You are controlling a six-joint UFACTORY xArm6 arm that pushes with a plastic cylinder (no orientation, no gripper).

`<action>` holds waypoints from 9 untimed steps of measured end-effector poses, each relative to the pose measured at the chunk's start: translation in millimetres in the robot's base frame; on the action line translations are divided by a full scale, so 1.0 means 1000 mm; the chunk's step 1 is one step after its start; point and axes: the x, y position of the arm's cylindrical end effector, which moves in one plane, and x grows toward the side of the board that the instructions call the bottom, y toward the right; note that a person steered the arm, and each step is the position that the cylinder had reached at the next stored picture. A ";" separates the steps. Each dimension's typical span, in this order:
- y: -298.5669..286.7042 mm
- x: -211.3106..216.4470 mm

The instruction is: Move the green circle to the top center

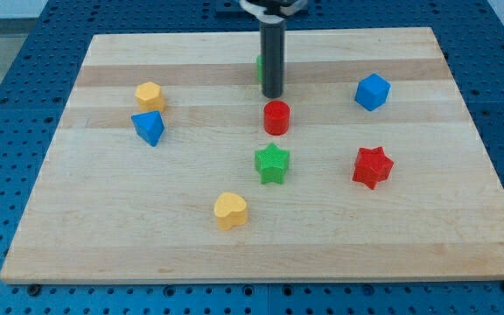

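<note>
The green circle point(259, 66) is mostly hidden behind my rod; only a thin green sliver shows at the rod's left edge, near the top centre of the wooden board point(409, 236). My tip point(273, 94) rests on the board just below and in front of that block. A red cylinder point(276, 116) stands a short way below the tip, apart from it.
A green star point(272, 164) lies below the red cylinder. A red star point(373, 166) is at the right, a blue block point(372, 92) at the upper right. A yellow block point(150, 94) and a blue block point(149, 128) are at the left. A yellow heart point(231, 211) is near the bottom.
</note>
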 end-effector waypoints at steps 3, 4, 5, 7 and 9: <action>-0.031 -0.025; -0.031 -0.036; -0.030 -0.055; -0.030 -0.089; -0.029 -0.097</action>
